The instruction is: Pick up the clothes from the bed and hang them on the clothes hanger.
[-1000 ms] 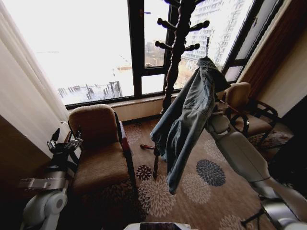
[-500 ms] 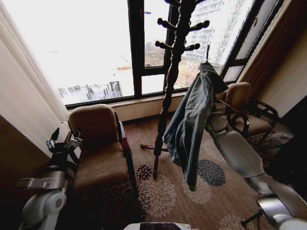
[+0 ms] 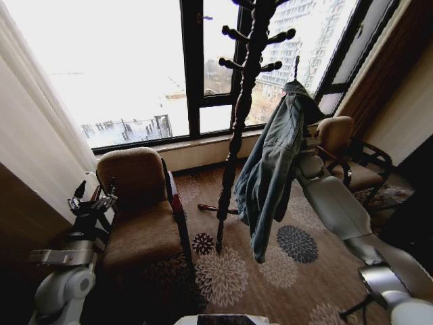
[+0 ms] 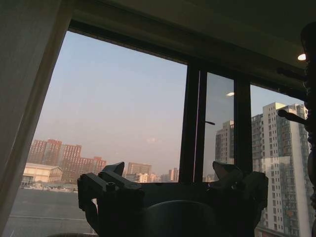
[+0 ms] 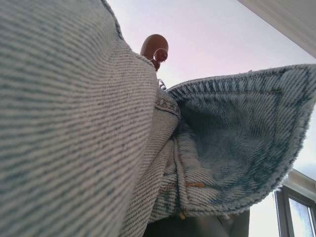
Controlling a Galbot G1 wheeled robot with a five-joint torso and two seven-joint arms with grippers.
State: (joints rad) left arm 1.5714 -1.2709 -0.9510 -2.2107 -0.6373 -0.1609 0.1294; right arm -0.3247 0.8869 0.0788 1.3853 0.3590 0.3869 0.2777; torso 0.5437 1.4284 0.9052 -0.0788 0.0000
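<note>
The clothes, a light-blue denim jacket (image 3: 274,162), hang in mid-air just right of a dark wooden coat stand (image 3: 237,115), not touching it. A thin dark hook (image 3: 295,66) of the clothes hanger sticks up above the collar. My right arm (image 3: 331,203) reaches up behind the jacket, and its gripper is shut on it at the collar, covered by denim. The right wrist view has the collar and denim (image 5: 74,123) close up, with a brown knob (image 5: 154,48) above. My left gripper (image 3: 91,200) (image 4: 170,173) is parked open beside the armchair. The bed is out of view.
A brown armchair (image 3: 139,217) stands left of the coat stand, and a second chair (image 3: 352,162) stands behind the jacket at the right. A large window (image 3: 135,74) fills the back wall. A curtain (image 3: 34,156) hangs at the left. Patterned carpet (image 3: 223,271) lies below the jacket.
The jacket has swung in from its spread toward the coat stand and now hangs narrower and straighter. Its top has shifted slightly right. The left arm has barely moved.
</note>
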